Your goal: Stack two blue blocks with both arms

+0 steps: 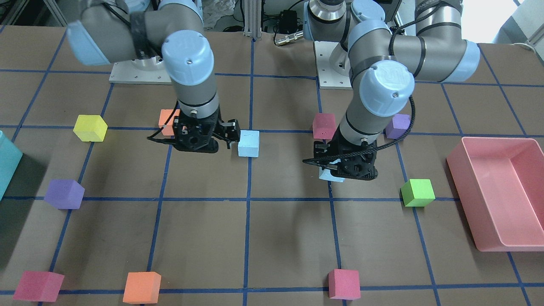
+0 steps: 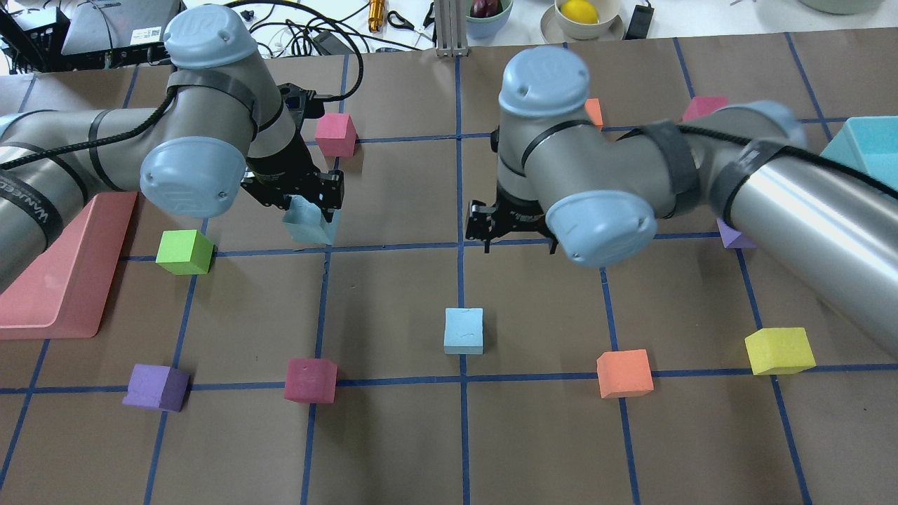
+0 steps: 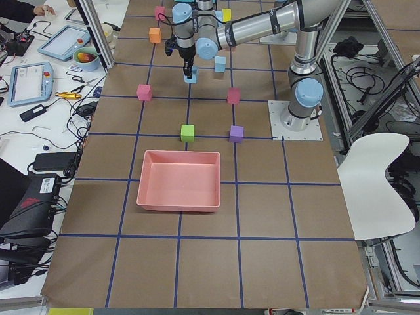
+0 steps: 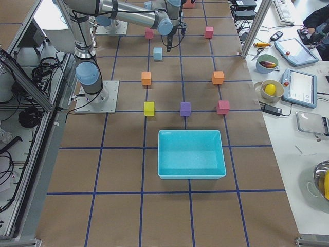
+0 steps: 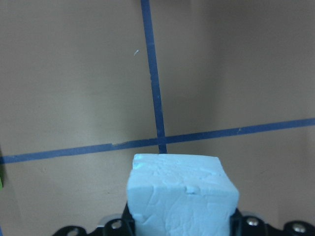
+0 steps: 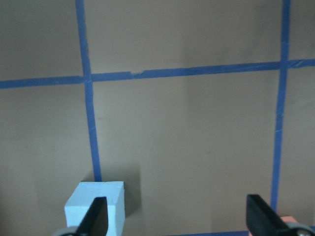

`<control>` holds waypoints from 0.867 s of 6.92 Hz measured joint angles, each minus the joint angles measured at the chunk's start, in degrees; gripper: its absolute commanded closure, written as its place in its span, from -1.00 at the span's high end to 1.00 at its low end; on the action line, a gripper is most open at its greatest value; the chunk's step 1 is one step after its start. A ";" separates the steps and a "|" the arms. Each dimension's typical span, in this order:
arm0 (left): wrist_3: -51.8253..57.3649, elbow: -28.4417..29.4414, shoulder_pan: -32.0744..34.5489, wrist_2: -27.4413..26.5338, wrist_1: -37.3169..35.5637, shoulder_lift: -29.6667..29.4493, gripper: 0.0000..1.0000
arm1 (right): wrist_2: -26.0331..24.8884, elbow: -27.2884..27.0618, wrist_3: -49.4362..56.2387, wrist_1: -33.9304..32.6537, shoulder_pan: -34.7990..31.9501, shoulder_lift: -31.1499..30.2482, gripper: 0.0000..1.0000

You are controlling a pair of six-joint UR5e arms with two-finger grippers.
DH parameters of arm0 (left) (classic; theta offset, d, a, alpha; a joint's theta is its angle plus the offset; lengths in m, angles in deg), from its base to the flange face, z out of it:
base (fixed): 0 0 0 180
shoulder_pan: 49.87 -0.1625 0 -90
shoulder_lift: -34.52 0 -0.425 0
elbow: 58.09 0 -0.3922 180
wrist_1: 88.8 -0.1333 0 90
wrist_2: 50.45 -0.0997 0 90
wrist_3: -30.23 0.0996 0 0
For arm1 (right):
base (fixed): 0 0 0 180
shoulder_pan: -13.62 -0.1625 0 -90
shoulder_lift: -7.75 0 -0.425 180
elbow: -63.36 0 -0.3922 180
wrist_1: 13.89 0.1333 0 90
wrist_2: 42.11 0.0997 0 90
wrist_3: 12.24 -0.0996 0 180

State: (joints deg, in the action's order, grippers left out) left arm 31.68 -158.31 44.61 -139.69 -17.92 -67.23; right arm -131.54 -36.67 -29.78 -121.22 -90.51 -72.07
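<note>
The held blue block (image 5: 179,196) and the resting blue block (image 2: 464,330) look like foam: likely light, squashy, best pinched gently on opposite flat faces; the left gripper (image 2: 309,210) is clamped on the first, seemingly clear of the table (image 2: 393,435); the right gripper (image 6: 178,216) hangs wide and empty, the second lying on the table just beside it.

Left arm (image 2: 203,133) jaws clamped, right arm (image 2: 561,161) jaws apart.
</note>
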 measured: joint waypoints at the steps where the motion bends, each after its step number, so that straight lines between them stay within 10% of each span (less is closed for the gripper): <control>1: -4.03 -0.30 3.79 -0.08 0.17 0.68 -1.00 | -0.72 3.46 3.32 4.98 3.48 -1.33 1.00; 6: -24.41 -1.70 20.11 0.72 -0.80 -0.63 -1.00 | -1.04 11.80 14.39 17.98 13.99 -5.77 1.00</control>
State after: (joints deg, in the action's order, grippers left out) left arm 7.27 -160.01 64.72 -138.98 -18.72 -67.86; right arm -132.58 -24.88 -15.40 -103.23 -76.52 -77.84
